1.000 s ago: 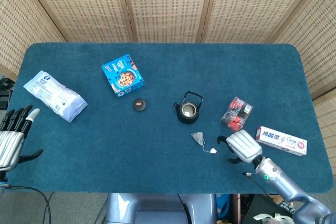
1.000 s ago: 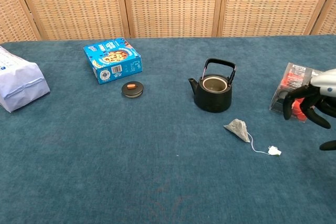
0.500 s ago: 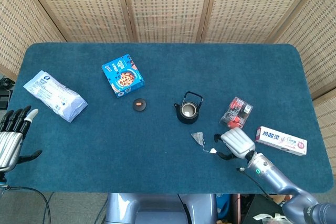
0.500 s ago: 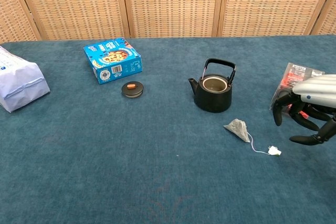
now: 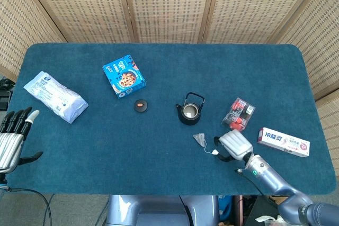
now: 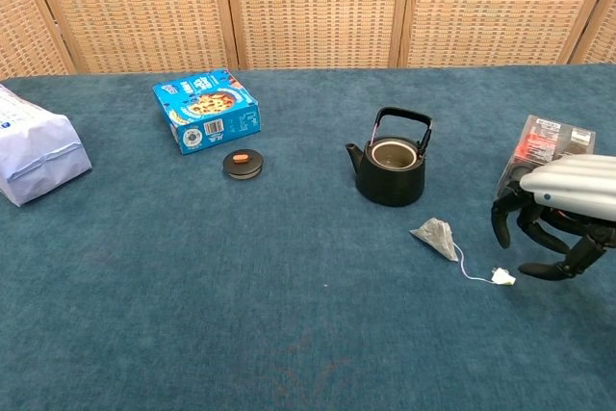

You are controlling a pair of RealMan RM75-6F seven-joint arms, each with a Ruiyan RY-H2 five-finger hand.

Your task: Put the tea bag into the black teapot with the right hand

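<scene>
Right hand (image 6: 553, 223) empty, fingers spread just beside the string tag of the one tea bag (image 6: 436, 238). One black teapot (image 6: 391, 161), lid (image 6: 243, 163) off, well apart. Left hand (image 5: 13, 136) released at worktop (image 5: 159, 146) edge.

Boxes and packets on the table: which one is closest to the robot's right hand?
The clear packet with red things inside, just behind the right hand. The toothpaste box lies a little farther off; the blue box and white bag sit far left.

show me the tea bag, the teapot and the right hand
tea bag (image 6: 437, 238), chest view, on the pouch
teapot (image 6: 390, 178), chest view, on the black body
right hand (image 5: 233, 144), head view, on the silver back of the hand
</scene>
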